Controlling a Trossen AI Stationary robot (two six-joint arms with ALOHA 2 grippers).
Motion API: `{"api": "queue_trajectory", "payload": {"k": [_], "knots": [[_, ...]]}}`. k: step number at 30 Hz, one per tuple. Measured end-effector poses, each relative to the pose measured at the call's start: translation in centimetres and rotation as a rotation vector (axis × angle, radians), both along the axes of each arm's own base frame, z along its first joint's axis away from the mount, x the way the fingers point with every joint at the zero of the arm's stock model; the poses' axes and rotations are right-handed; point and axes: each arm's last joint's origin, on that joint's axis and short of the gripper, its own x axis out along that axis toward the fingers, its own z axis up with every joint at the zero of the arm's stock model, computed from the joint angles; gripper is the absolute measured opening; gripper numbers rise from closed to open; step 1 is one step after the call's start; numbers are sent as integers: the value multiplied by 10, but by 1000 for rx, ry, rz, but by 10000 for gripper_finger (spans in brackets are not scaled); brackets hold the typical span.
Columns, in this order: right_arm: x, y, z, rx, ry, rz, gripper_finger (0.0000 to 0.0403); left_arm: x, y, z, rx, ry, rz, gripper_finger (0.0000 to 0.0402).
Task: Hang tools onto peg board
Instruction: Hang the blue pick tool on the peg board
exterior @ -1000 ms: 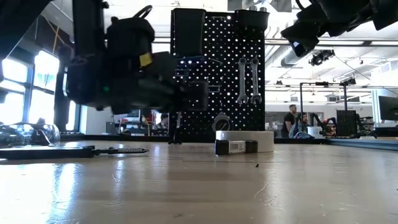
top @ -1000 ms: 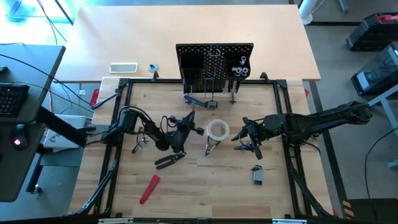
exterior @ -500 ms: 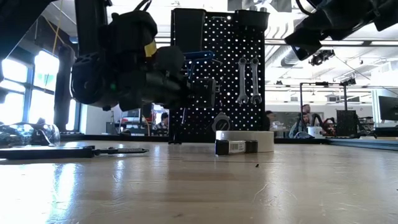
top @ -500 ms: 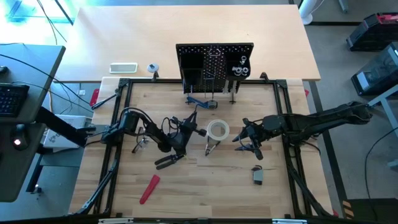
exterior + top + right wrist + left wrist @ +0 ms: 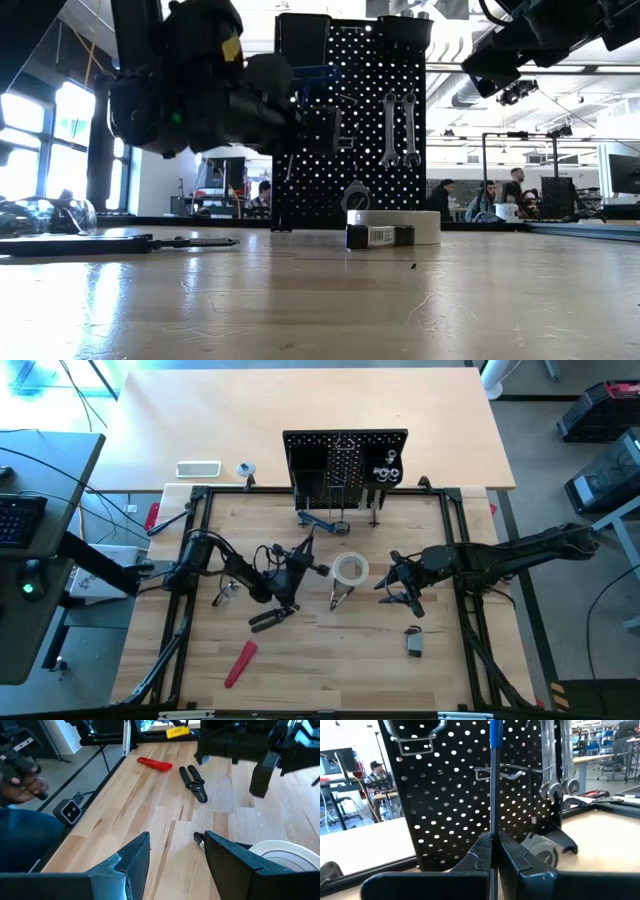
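Left wrist view shows the left gripper (image 5: 493, 851) clamped tight on a thin metal shank with a blue handle (image 5: 495, 732) rising upright before the peg board (image 5: 460, 795), apparently so the tool can be carried to a wire hook (image 5: 492, 771) just ahead. What kind of tool it is I cannot tell. Two silver wrenches (image 5: 555, 765) already hang on the board beside that hook, so room to that side looks tight; the bare perforated panel on the other side gives more freedom.

From the high view, the left gripper (image 5: 290, 575) sits mid-desk, in front of the peg board (image 5: 345, 460) standing at the far edge. The right gripper (image 5: 400, 588) waits near the white tape roll (image 5: 350, 569), fingers part open and holding nothing, as its wrist view confirms. Dark pliers (image 5: 272, 618) and the red-handled tool (image 5: 239, 663) lie on the desk (image 5: 330, 660) toward the near edge, and a small tape measure (image 5: 414, 642) lies apart by the right arm. The blue-handled tool by the board is the one in the left gripper. Open wood between the left gripper and the board seems enough for a straight approach.
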Motion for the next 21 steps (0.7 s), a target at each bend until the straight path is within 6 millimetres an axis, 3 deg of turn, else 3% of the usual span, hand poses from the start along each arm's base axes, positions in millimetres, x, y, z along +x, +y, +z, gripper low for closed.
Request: {"api": "queue_trajectory", "payload": {"k": [8, 13, 21], "knots": [[-1, 0, -1, 3, 15, 11, 183, -38, 4, -12, -73, -96, 32, 0], [-1, 0, -1, -18, 10, 17, 183, -29, -3, -5, -47, -54, 9, 0], [0, 0, -1, -6, 7, 5, 183, -22, 10, 0, -36, -65, 10, 0]]}}
